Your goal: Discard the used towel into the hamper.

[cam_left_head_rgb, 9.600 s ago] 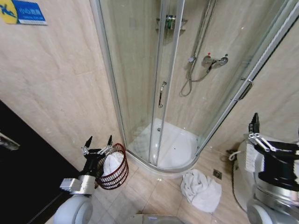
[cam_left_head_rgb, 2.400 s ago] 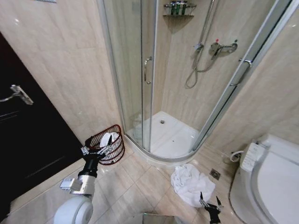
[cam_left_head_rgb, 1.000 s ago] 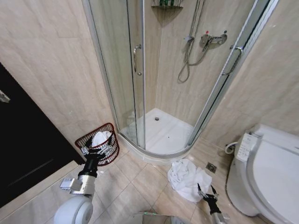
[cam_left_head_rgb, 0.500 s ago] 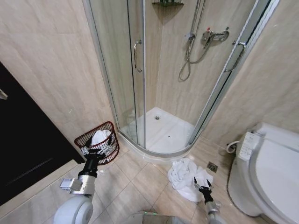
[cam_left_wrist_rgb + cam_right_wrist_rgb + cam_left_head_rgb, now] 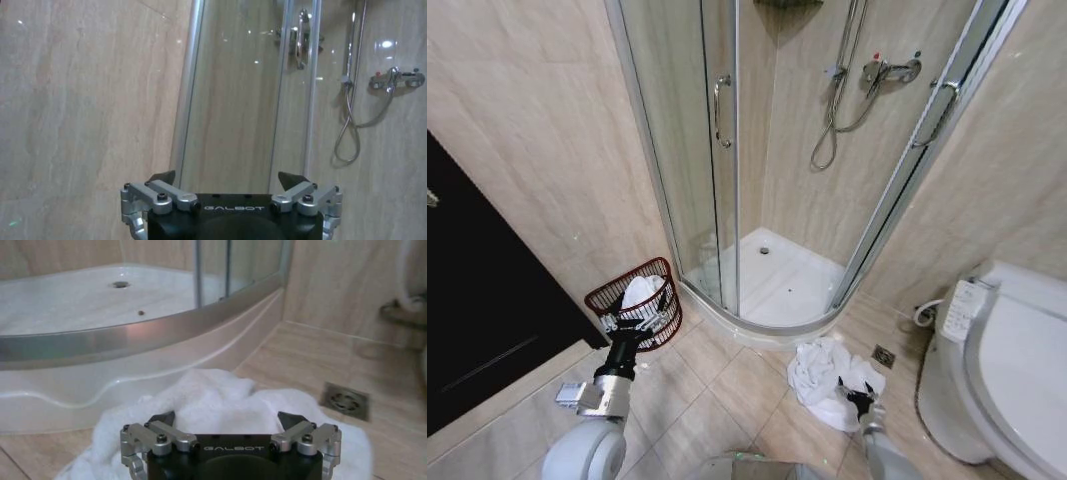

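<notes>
**Towel on the floor, hamper waiting**

Starting at my left: my left claw (image 5: pixel 634 321) is held level, well above the hamper (image 5: pixel 636 316), its two prongs spread apart with nothing between them. From the left wrist view the prongs (image 5: pixel 162 177) stand wide against the shower glass, empty. The hamper sits on the floor tiles by the wall, just beside the shower enclosure (image 5: pixel 727 200), and something white already lies inside it (image 5: pixel 639 293).

Moving right, past the curved shower tray (image 5: pixel 772 290), the used towel (image 5: pixel 822 375) lies crumpled on the floor between the tray's rim and the toilet (image 5: pixel 1012 370), near the floor drain (image 5: pixel 883 356).

My right claw (image 5: pixel 861 398) is down at that towel's near edge. In the right wrist view its prongs (image 5: pixel 161 418) are spread open over the white folds (image 5: pixel 220 405), and I see no cloth pinched between them. Whether the tips already touch the fabric I cannot tell.

So, as I judge it, the job is barely begun: the towel is not gripped, not lifted, and well apart from the hamper, which stands off on my other side. What is left is everything that matters: closing on the cloth, raising it clear of the floor, carrying it across to the hamper and letting it drop in.
</notes>
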You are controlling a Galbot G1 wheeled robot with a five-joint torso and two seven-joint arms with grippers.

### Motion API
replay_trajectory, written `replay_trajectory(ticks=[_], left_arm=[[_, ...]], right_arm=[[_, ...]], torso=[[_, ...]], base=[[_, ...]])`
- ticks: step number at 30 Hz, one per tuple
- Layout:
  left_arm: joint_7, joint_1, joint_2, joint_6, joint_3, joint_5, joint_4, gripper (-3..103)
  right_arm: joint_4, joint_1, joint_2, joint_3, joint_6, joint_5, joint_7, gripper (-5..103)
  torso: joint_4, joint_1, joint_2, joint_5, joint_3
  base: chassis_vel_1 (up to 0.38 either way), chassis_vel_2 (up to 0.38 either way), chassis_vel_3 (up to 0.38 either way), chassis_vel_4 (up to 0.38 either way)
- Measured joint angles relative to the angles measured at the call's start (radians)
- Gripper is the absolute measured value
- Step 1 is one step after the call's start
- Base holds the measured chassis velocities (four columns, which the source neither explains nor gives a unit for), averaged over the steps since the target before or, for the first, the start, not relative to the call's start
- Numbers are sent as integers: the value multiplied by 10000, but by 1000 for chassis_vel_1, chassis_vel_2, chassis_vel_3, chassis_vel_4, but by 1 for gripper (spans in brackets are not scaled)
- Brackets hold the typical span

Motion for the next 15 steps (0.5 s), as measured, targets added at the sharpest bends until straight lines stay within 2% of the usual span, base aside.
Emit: replay_trajectory(ticks=[10,12,15], left_arm=[[0,0,0,0,0,0,0,100],[0,0,0,0,0,0,0,100],[0,0,0,0,0,0,0,100]], right_arm=[[-389,608,4,-44,-1266,-131,-32,100],[-384,658,-3,-52,-1753,-131,124,100],[-414,672,-29,-54,-2025,-130,263,100]], torso=[[0,-163,-406,-2,-245],[-1,-212,-523,1,-311],[1,-239,-601,0,-362]], base=[[0,0,0,0],[0,0,0,0],[0,0,0,0]])
